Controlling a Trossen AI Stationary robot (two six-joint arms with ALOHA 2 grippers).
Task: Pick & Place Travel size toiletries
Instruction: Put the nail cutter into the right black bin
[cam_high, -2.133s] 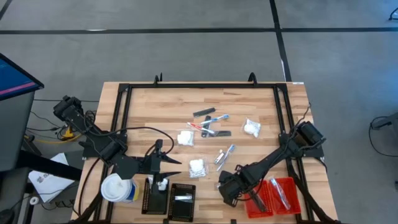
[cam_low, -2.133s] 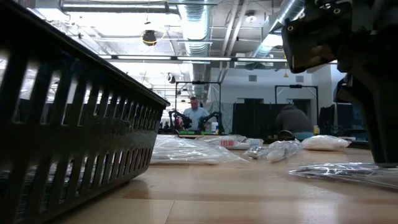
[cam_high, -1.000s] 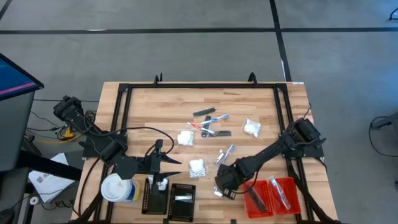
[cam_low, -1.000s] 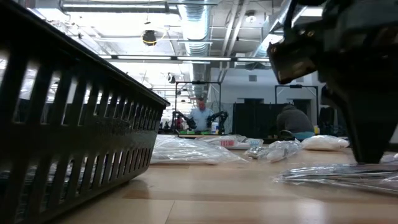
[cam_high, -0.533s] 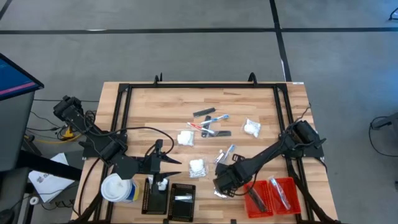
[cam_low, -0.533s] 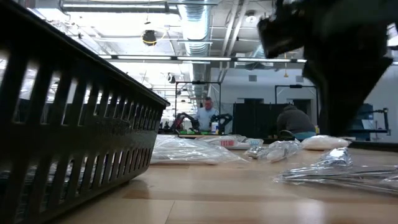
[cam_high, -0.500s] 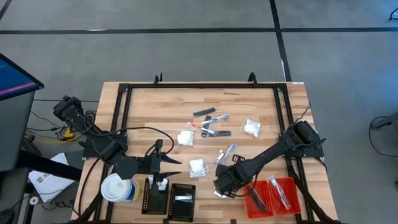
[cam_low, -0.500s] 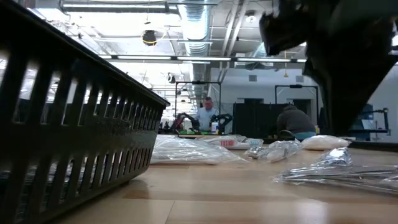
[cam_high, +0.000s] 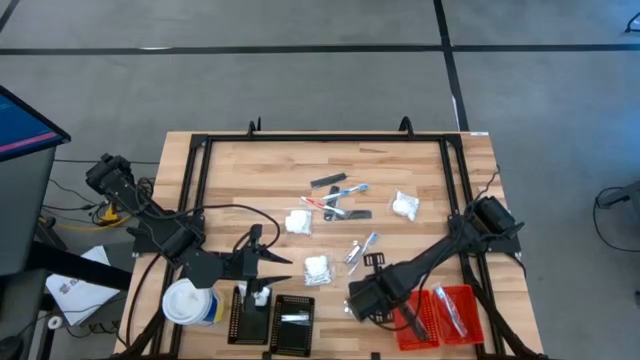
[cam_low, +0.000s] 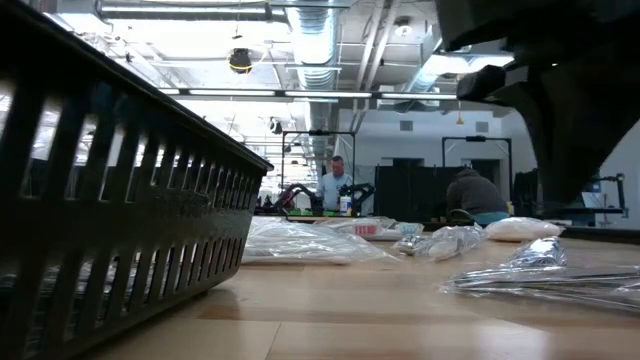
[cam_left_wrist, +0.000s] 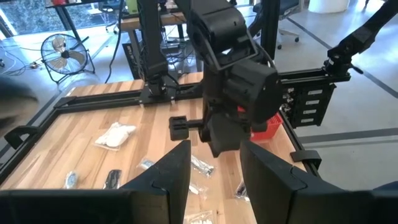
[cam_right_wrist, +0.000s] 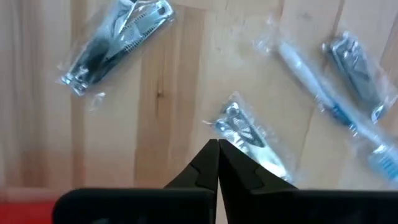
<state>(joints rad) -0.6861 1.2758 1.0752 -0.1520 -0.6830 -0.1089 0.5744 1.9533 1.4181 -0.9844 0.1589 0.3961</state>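
Currently, pick step: right gripper, fingers pressed together, hovers empty near the clear-wrapped silvery sachet at frame centre; next, grasp it and lift toward red ribbed plastic tray, lower right.

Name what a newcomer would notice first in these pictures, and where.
The right gripper hangs over the table's front half, its fingers shut with nothing between them, a wrapped nail clipper just beyond. Toiletries lie scattered mid-table; a red tray sits at front right.
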